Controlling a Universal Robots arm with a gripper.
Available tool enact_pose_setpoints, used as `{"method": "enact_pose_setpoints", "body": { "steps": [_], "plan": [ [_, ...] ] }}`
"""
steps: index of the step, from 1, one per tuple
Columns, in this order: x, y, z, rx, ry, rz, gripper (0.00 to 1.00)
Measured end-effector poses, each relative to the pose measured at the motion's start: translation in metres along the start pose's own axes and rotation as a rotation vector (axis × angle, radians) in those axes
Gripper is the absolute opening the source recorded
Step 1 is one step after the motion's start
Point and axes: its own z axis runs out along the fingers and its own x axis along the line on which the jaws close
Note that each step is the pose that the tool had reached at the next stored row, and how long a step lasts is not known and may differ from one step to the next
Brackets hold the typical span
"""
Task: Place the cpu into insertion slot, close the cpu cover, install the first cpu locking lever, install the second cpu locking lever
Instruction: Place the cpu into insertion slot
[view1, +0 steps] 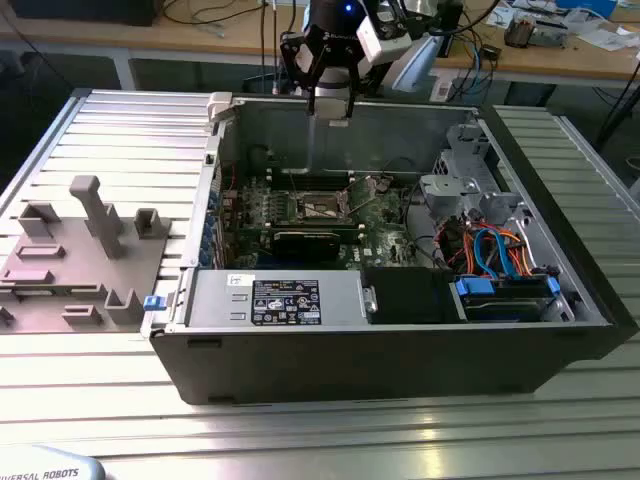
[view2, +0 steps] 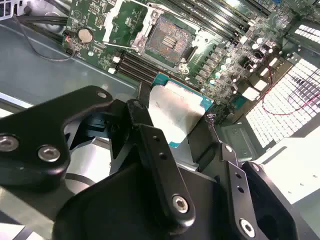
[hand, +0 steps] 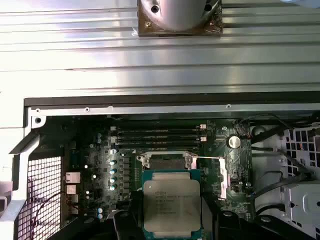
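Observation:
My gripper (view2: 175, 120) is shut on the cpu (view2: 177, 112), a flat square chip with a dull silver top and a green edge, held by two opposite sides between the black fingers (view2: 142, 112). In the first wrist view the cpu (hand: 171, 205) hangs above the green board, just short of the insertion slot (hand: 166, 161). The insertion slot (view2: 167, 35) lies open and bare, its dark contact field showing. The cpu cover (view2: 125, 22) stands swung up beside it, with a thin wire lever (view2: 120, 46) free next to it. In the exterior view the gripper (view1: 330, 108) hovers high over the case's back wall, above the slot (view1: 322, 207).
The open computer case (view1: 400, 350) lies on a ribbed metal table. Inside are a power supply (view1: 285, 300), a black card (view1: 310, 240) and a drive bay with blue and orange cables (view1: 490, 250). Long memory slots (hand: 157, 135) flank the socket. A grey fixture plate (view1: 90, 240) sits at the exterior view's left.

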Motion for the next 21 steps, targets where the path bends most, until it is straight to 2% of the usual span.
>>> {"method": "enact_pose_setpoints", "body": {
  "steps": [19,21],
  "plan": [
    [0.0006,-0.0004,0.0043,-0.0001,-0.0001,0.0,0.55],
    [0.0006,-0.0006,0.0068,-0.0002,0.0,0.0,0.55]
  ]
}}
